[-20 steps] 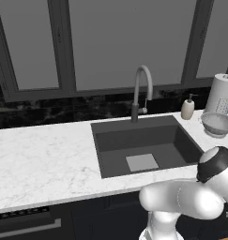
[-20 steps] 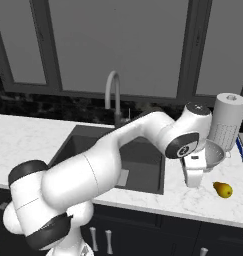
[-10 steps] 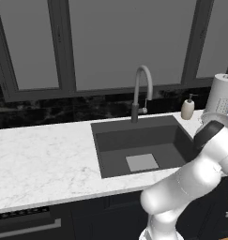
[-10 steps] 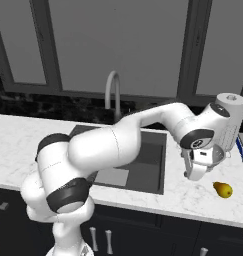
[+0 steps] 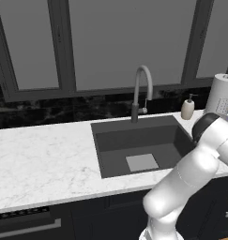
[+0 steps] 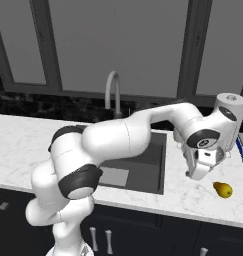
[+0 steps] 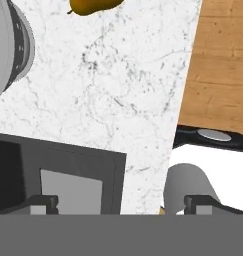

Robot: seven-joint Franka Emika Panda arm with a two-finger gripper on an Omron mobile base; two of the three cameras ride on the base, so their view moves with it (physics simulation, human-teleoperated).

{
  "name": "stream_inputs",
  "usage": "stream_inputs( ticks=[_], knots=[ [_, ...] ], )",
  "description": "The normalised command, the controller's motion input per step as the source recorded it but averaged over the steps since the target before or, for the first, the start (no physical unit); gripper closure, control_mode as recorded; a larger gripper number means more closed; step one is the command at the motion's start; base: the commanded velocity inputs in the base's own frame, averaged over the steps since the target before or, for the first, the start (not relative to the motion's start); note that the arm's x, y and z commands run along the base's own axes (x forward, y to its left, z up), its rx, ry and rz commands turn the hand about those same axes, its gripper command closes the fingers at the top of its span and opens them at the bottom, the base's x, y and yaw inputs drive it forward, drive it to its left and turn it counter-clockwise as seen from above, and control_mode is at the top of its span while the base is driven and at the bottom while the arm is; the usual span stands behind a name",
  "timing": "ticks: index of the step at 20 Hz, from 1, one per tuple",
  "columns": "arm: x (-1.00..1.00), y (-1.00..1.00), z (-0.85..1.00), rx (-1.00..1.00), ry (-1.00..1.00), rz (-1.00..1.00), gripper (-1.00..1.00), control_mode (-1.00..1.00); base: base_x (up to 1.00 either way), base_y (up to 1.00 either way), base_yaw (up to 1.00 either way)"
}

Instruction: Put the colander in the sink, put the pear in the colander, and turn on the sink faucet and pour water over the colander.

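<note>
Hanging over the marble counter [image 6: 193, 200] to the right of the sink [image 6: 148, 165], the gripper [image 7: 120, 202] has its two dark finger tips [image 7: 42, 204] spread wide apart and nothing between them. In the right base view the gripper [image 6: 200, 170] sits low above the white, grey-veined stone, near the pear [image 6: 222, 189], a small yellow-orange tapered fruit lying on the counter. In the hand view the pear [image 7: 90, 5] shows at the top edge, and the colander [image 7: 13, 47], a round silvery perforated metal bowl, curves in at the left edge, also on the counter. The sink is a dark grey rectangular basin with a pale square patch on its bottom. The grey gooseneck faucet [image 5: 141, 91] rises behind it.
</note>
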Motion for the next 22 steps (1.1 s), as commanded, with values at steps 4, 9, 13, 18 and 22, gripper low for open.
stream_inputs(
  ticks=[4,9,13,18,22],
  knots=[
    [0.25,-0.01,-0.30,0.00,0.00,-0.03,-1.00,-1.00,0.00,0.00,0.00],
    [0.31,-0.04,-0.37,0.00,0.00,-0.01,-1.00,-1.00,0.00,0.00,0.00],
    [0.26,-0.08,-0.30,0.00,0.00,-0.01,-1.00,-1.00,0.00,0.00,0.00],
    [0.14,-0.11,-0.19,0.00,-0.01,-0.03,-1.00,-1.00,0.00,0.00,0.00],
    [0.14,-0.02,-0.16,0.00,-0.07,-0.02,-1.00,-1.00,0.00,0.00,0.00]
  ],
)
